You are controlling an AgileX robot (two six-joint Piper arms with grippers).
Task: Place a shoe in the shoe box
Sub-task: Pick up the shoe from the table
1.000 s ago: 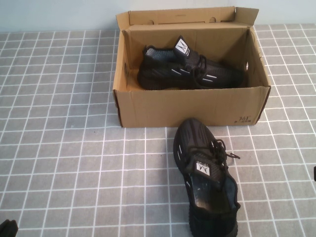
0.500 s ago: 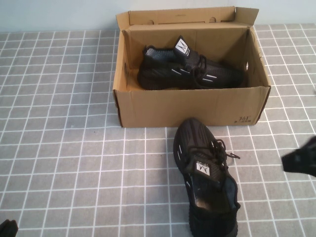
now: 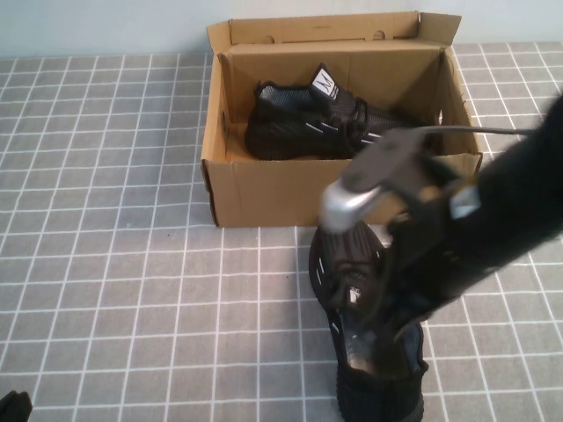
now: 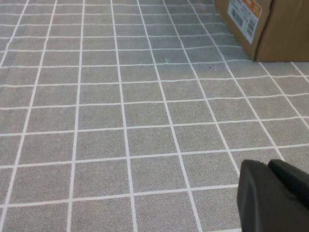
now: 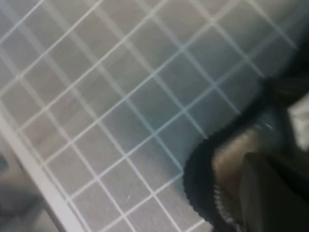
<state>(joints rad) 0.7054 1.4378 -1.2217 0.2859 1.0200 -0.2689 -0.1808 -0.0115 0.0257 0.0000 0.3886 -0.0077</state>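
The shoe (image 3: 348, 252), a black knit sneaker, lies on the table in front of the shoe box (image 3: 290, 189), toe toward the box. Its mate (image 3: 303, 123) lies inside the box. My right arm reaches in from the right, and my right gripper (image 3: 376, 327) is down at the shoe's opening, hiding its tongue and laces. In the right wrist view the gripper (image 5: 270, 198) hangs just over the shoe's heel collar (image 5: 200, 176). My left gripper (image 3: 13, 407) sits at the near left corner, shut and empty (image 4: 268, 165).
The table is a grey cloth with a white grid (image 3: 132, 264). The box's near corner with an orange label shows in the left wrist view (image 4: 256, 24). A pale table edge shows in the right wrist view (image 5: 34, 169).
My right arm has swung in from the right edge and now covers the shoe in front of the box. The shoes, the box and the left gripper have not moved.
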